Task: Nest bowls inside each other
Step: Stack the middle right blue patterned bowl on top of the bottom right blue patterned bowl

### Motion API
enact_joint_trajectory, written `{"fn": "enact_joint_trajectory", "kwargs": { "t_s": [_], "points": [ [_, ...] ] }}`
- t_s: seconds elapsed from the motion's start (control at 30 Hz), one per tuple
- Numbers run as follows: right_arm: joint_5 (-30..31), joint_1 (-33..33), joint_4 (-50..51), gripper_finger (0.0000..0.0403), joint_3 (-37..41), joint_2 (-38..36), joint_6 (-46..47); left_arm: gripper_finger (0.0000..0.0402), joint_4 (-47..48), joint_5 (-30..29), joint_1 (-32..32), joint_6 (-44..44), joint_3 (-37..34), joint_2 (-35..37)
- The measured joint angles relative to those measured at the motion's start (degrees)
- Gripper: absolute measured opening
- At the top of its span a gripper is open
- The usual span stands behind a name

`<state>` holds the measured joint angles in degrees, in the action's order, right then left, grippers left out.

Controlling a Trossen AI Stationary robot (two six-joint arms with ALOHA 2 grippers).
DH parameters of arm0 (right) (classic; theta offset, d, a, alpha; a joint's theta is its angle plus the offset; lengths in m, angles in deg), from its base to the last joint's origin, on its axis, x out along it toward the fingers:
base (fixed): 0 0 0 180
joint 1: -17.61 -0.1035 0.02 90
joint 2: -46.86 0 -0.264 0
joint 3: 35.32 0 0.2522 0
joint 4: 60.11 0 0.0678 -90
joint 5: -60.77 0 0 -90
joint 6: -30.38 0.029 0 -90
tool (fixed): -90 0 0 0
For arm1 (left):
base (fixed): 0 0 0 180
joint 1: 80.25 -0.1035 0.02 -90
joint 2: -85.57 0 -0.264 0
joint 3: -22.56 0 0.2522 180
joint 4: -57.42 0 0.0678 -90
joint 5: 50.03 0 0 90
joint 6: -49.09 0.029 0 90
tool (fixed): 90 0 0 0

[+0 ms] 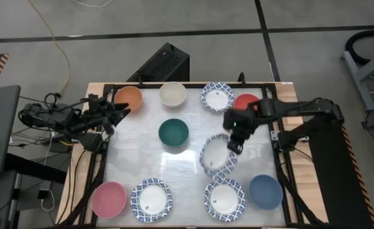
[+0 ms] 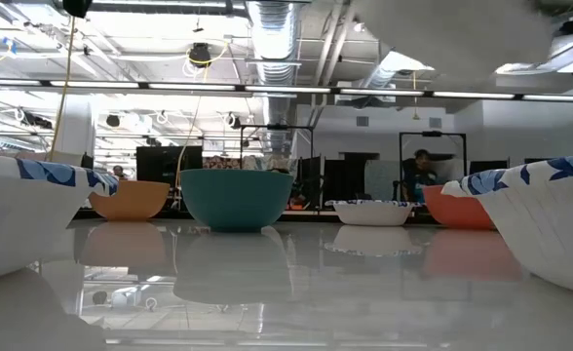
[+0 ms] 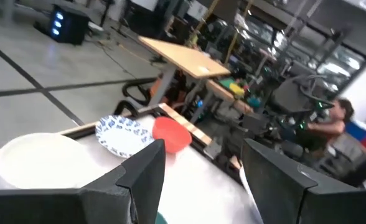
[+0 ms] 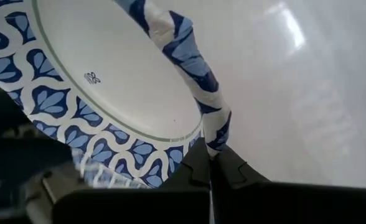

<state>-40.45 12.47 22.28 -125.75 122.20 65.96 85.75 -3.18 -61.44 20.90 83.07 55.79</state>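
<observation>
Ten bowls show in the high view. Along the far side sit an orange bowl (image 1: 129, 97), a cream-white bowl (image 1: 172, 94), a patterned bowl (image 1: 217, 97) and a red bowl (image 1: 246, 102). The dark green bowl (image 1: 173, 132) stands mid-table. Near the front are a pink bowl (image 1: 109, 199), two patterned bowls (image 1: 151, 200) (image 1: 224, 198) and a blue bowl (image 1: 265, 191). My right gripper (image 1: 233, 147) is shut on a fourth patterned bowl (image 1: 216, 158) above the table's middle right. My left gripper (image 1: 120, 111) hangs open beside the orange bowl, with nothing between its fingers (image 3: 149, 177). My right gripper pinches the patterned bowl's rim (image 4: 218, 138) between its two fingers (image 4: 198, 163). The fingers slant down from above, on the bowl's far right side. The bowl hangs tilted below them, clear of the table, and shows as a pale blur at the top of the low view (image 2: 462, 39).
A black frame (image 1: 104, 137) runs round the white tabletop. Open tabletop lies between the green bowl and the front row. Cables and a dark grey side table lie past the left edge (image 1: 21, 121). A person (image 2: 423, 175) sits in the room behind the table.
</observation>
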Motion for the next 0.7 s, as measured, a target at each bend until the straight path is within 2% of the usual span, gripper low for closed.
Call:
{"fn": "enact_joint_trajectory", "kwargs": {
  "t_s": [0.23, 0.33, 0.43, 0.57, 0.7],
  "points": [
    [-5.81, -12.9, 0.05, 0.0008, 0.03, 2.85, 4.97, 0.02, 1.63, 0.96, 0.02, -2.32, 0.0, -3.86],
    [-5.96, -16.17, -0.96, 0.0008, 0.07, 2.74, 6.0, 0.02, 1.63, 2.22, 0.02, -2.51, 0.0, -5.02],
    [-5.2, -17.3, -2.38, 0.0008, 0.31, 2.77, 8.84, 0.02, 1.63, 2.76, 0.02, -2.65, 0.0, -6.28],
    [-5.51, -17.28, -9.75, 0.0008, 4.07, 3.78, 9.55, 0.02, 1.63, 3.66, 0.02, -2.74, 0.0, -7.67],
    [-10.36, -16.35, -12.31, 0.0009, 7.11, 6.3, 9.02, 0.02, 1.59, 3.87, 0.02, -3.77, 0.0, -8.4]
  ]
}}
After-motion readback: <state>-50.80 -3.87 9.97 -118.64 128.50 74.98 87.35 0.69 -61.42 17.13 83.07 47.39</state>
